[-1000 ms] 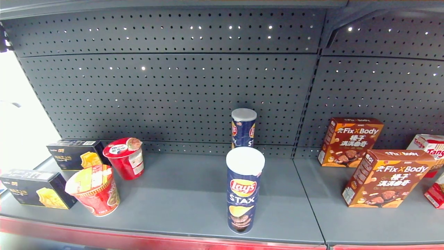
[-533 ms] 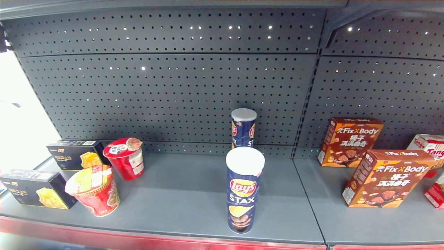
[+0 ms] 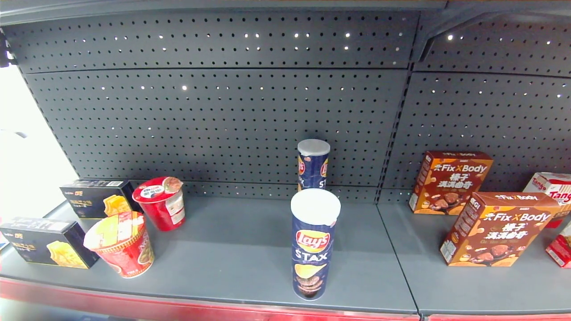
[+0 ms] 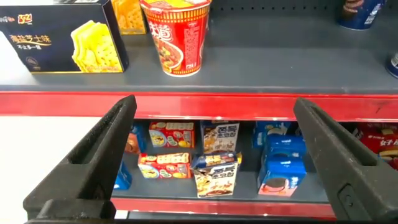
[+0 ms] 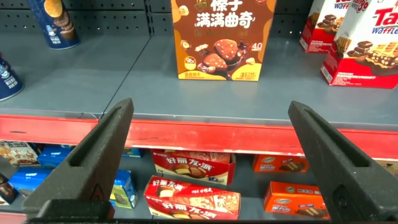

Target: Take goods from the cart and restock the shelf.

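The grey shelf [image 3: 241,249] carries two blue chip cans, one in front [image 3: 313,245] and one behind [image 3: 313,165]. At its left are two red noodle cups [image 3: 121,244] and two dark cracker boxes [image 3: 44,243]. Two brown cookie boxes [image 3: 495,229] stand on the right. My left gripper [image 4: 214,162] is open and holds nothing. It hangs in front of the shelf's red edge [image 4: 205,102], below a noodle cup [image 4: 177,34]. My right gripper [image 5: 211,165] is also open with nothing between its fingers, before the red edge [image 5: 205,134], facing a brown cookie box [image 5: 224,37].
A perforated back wall [image 3: 214,116] closes the shelf. Red-and-white wafer boxes [image 3: 553,189] stand at the far right. Bare shelf floor lies between the cups and the cans. A lower shelf holds several small boxes [image 4: 214,171] and red boxes [image 5: 193,168].
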